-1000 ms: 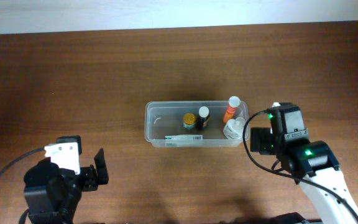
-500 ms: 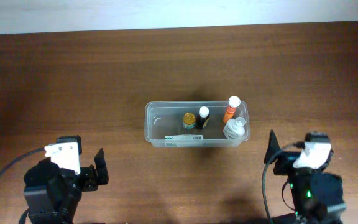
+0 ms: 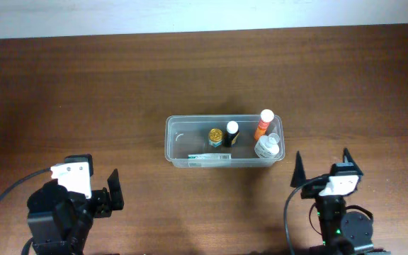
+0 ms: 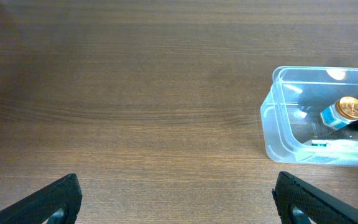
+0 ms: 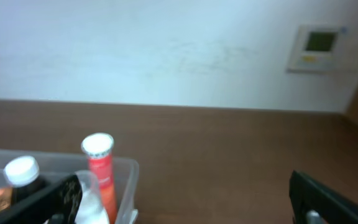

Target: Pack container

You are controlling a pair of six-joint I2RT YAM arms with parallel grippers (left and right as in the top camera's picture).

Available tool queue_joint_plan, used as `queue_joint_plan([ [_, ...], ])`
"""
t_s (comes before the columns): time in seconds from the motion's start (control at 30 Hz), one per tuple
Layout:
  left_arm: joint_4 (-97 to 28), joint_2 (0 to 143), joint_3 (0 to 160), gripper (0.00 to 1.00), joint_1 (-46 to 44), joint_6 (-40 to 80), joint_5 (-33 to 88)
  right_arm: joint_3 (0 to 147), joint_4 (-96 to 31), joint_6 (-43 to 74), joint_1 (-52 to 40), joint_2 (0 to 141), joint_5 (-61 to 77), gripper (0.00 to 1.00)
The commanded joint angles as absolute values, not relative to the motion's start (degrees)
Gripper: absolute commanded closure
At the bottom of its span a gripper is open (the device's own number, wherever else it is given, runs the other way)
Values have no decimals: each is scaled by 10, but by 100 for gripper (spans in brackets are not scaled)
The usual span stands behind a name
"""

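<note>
The clear container [image 3: 178,140] sits mid-table. In it are an orange tube with a white cap [image 3: 262,123], a dark bottle with a white cap [image 3: 231,134], a gold-capped jar [image 3: 215,136], a white bottle with a clear cap [image 3: 266,146] and a flat white-green packet [image 3: 210,157]. The container also shows at the right of the left wrist view [image 4: 272,121] and at the lower left of the right wrist view [image 5: 126,177]. My left gripper [image 4: 178,199] is open and empty, well above the table at the front left [image 3: 101,198]. My right gripper [image 5: 185,199] is open and empty at the front right [image 3: 321,168], to the right of the container.
A pale wall with a small wall panel [image 5: 319,46] stands behind the table's far edge. Bare brown tabletop [image 3: 91,92] surrounds the container.
My right arm has pulled back from the container's right end toward the table's front edge and now points at the far wall. The left arm has not moved.
</note>
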State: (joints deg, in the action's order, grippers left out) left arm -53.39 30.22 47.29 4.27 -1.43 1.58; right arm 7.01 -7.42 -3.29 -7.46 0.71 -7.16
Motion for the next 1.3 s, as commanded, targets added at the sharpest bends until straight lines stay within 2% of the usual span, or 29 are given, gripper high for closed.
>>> queue_joint_plan([
  [0.0,-533,300,468,1,46,-8,24,24,-34,-73,-70,2,-34,2],
  [1.27,-533,300,468,1,46,-8,23,3,-43,-69,-62,2,-32,2],
])
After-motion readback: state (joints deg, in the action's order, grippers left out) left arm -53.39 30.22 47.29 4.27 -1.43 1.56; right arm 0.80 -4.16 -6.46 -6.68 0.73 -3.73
